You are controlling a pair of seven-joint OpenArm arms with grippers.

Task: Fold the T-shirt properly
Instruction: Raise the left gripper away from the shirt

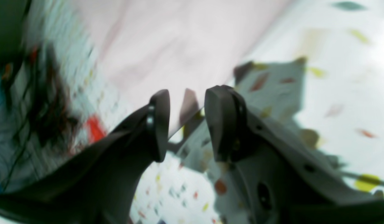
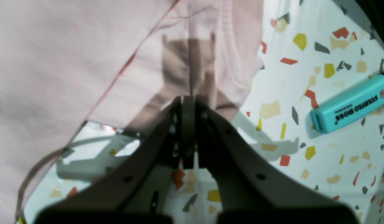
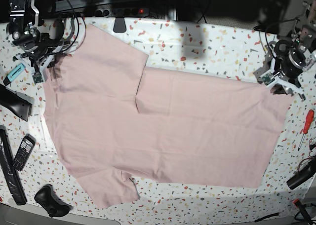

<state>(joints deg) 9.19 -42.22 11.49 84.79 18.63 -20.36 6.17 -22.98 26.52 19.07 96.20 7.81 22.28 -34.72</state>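
The T-shirt lies spread plain side up across most of the speckled worktop, neck end toward the base view's left and hem toward its right. One long edge already looks turned in: a doubled band runs from the upper sleeve along the far side.

The right gripper sits at the shirt's upper corner on the base view's left, its fingers pressed together. In the right wrist view the cloth edge lies below their tips, and they hold nothing. A turquoise highlighter lies just beside that corner on bare worktop.

The left gripper hangs at the hem corner on the base view's right. Its fingers stand apart with nothing between them, the pink cloth beyond their tips and speckled surface below.

The step in hand appears to be taking hold of both ends so a fold can be carried across. To do it well, the left fingers should straddle the very edge of the hem and close on every layer there, not just the top one. Both ends should then lift together, level, keeping the cloth taut enough not to sag. The highlighter should stay out of the sweep.
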